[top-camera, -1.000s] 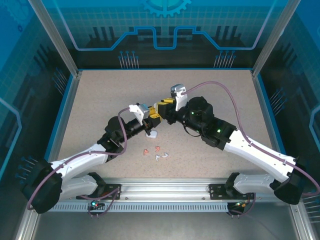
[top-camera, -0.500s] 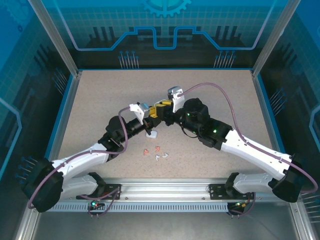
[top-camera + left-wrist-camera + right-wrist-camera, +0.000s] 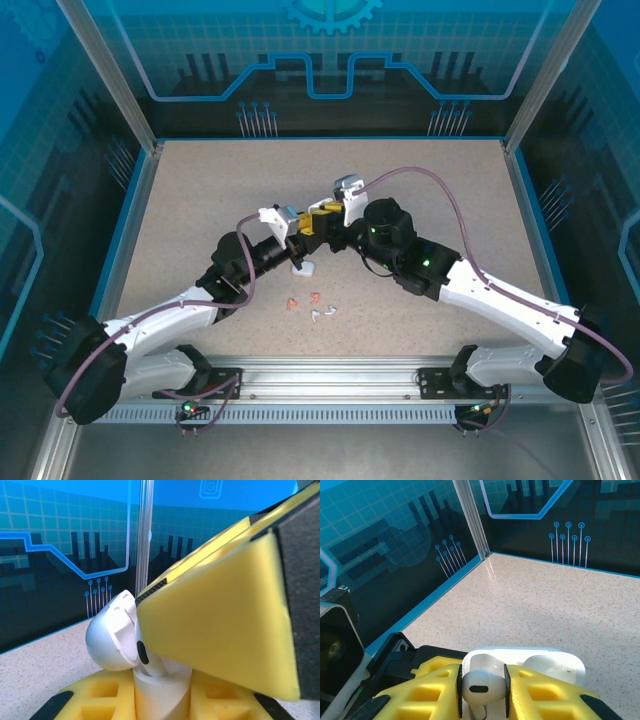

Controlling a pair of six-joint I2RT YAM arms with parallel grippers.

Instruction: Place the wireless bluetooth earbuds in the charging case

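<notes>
High overhead; two wrist close-ups (shared: case (image 3: pixel 547 664))

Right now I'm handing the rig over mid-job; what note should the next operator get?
Left gripper: jaws shut on the open case, lid up.
Right gripper: jaws shut on a white earbud, held at the case's opening.
Table: loose earbuds, white and salmon, lie nearer the arm bases.
Done: case open and held, one earbud brought to it. I cannot tell whether any are already seated.
Left: seat and release this earbud, then fetch the loose ones.
</notes>
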